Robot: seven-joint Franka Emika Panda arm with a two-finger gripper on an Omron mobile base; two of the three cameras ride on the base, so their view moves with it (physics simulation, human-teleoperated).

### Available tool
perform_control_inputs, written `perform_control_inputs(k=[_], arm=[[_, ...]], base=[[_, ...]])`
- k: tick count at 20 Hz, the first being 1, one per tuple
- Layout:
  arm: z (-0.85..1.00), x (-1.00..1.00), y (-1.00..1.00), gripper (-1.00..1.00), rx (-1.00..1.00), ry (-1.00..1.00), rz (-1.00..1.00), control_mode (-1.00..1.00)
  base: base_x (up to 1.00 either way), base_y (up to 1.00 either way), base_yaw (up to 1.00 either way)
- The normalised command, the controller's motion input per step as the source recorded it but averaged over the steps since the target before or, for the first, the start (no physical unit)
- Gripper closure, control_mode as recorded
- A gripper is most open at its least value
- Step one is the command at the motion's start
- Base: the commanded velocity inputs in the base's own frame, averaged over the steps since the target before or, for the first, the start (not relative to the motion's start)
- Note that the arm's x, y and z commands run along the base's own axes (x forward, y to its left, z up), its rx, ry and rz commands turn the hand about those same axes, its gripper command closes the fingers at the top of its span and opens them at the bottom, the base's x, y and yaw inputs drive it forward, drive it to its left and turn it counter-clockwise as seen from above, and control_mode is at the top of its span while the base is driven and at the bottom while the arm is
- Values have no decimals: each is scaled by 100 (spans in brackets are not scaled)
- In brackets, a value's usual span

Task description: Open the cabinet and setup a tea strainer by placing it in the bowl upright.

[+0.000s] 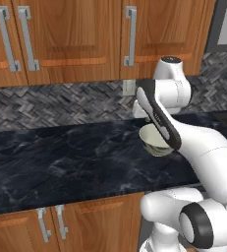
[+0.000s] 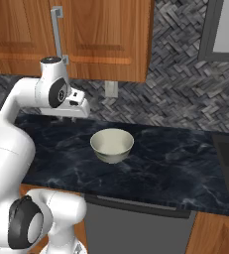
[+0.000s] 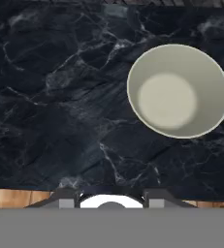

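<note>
Here the bowl [image 2: 112, 144] sits upright on the black marble counter [image 2: 170, 168], and its pale greenish inside holds nothing; from the hand view the bowl [image 3: 179, 90] shows a bare round bottom and a clean rim. In the left base view the bowl [image 1: 154, 140] is partly hidden behind the robot's forearm.

Above the bowl and a little to its left, in the right base view, hangs the cabinet [image 2: 101, 34] with one long silver bar handle [image 2: 59, 33]; its door is shut flat, so whatever is inside cannot be seen. In the left base view the same cabinet [image 1: 169, 29] shows its handle [image 1: 130, 35] above the bowl, with a pair of handles side by side on the doors further left.

The gripper [image 2: 75, 115] hangs above the counter, left of the bowl and apart from it, below the cabinet. Its fingers stand well apart; nothing can be seen between them.

A grey woven-tile wall [image 2: 175, 94] runs behind the bowl.
</note>
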Motion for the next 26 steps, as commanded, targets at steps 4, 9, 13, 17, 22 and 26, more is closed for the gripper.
perform_control_inputs(k=[4, 9, 13, 17, 22, 26], arm=[[31, 0, 24, -100, 0, -19, -1, -100], [100, -31, 28, -100, 1, -51, -2, -100], [100, -41, 25, -100, 0, -49, 0, -100], [100, -33, 16, -100, 0, -52, 0, -100], [100, -2, 0, -100, 0, -47, -1, -100], [93, 1, 3, -100, 2, -20, 1, -100]], base=[[0, 0, 0], [0, 0, 0], [0, 0, 0], [0, 0, 0], [0, 0, 0], [0, 0, 0]])
